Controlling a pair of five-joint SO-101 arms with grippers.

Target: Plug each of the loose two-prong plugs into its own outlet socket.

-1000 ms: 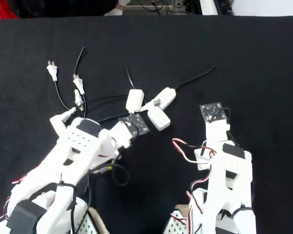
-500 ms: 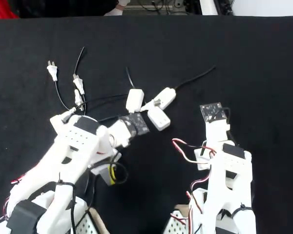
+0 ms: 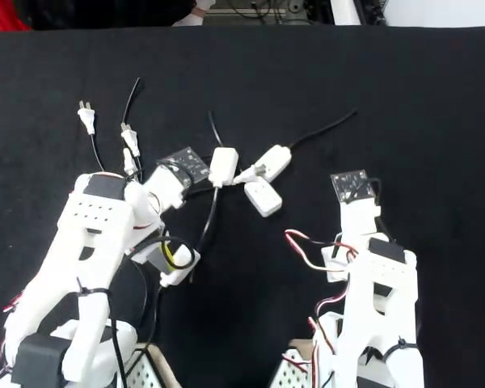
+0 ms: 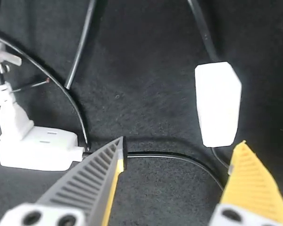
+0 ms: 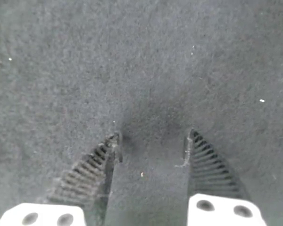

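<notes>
Left gripper [image 4: 179, 145] — jaws wide, empty — over a black cord [image 4: 165, 154] | white socket [image 4: 218, 103] just beyond, long axis pointing away | right gripper [image 5: 153, 136], also spread, well apart.

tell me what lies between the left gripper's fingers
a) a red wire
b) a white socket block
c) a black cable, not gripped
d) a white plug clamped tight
c: in the left wrist view the left gripper is open, and a black cable runs across the gap between its fingers, which are not closed on it.
</notes>
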